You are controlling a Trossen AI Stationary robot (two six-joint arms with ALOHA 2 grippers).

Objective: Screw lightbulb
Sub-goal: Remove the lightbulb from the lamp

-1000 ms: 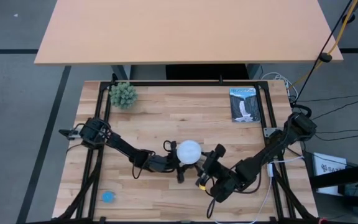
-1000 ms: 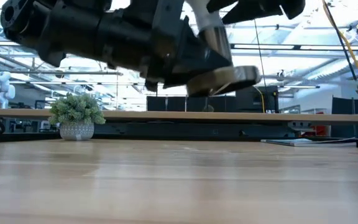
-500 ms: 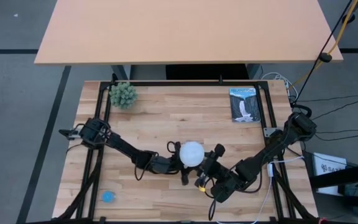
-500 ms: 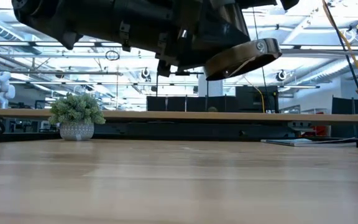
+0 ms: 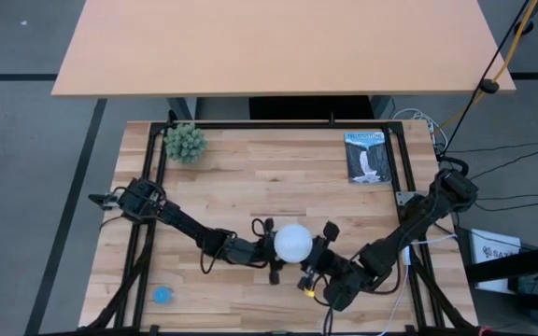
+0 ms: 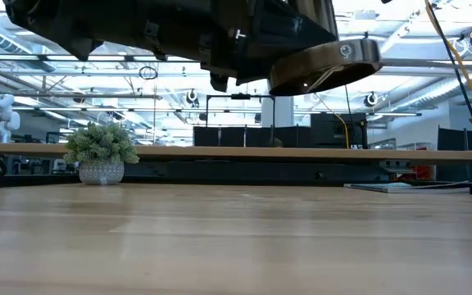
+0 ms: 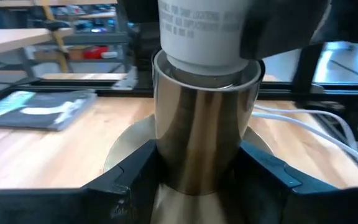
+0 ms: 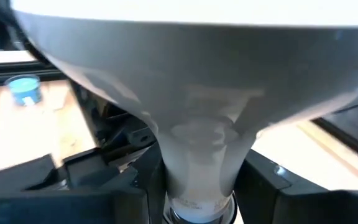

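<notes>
The white lightbulb hangs above the near middle of the table, dome up, between my two grippers. Its neck enters the top of a shiny metal socket, whose round disc base shows lifted well clear of the table in the low view. My left gripper is shut on the socket from the bulb's left. My right gripper is shut on the bulb from its right. My left gripper pinches the socket's metal barrel between its two fingers, low on the barrel just above the disc base. The fingers come level from the table's left. The socket stands slightly tilted, lifted clear of the table. My right gripper pinches the bulb's narrow white neck between its two fingers, below the wide dome. The fingers come about level from the table's right. The bulb stands upright with its dome up, clear of the table.
A small potted plant stands at the far left, a booklet lies at the far right, and a small blue object sits at the near left. White cords run along the table's right side.
Both grippers have carried the bulb and socket together toward the table's near edge and a little to the right. In the low view the socket's disc has tilted further and stands higher in the picture.
</notes>
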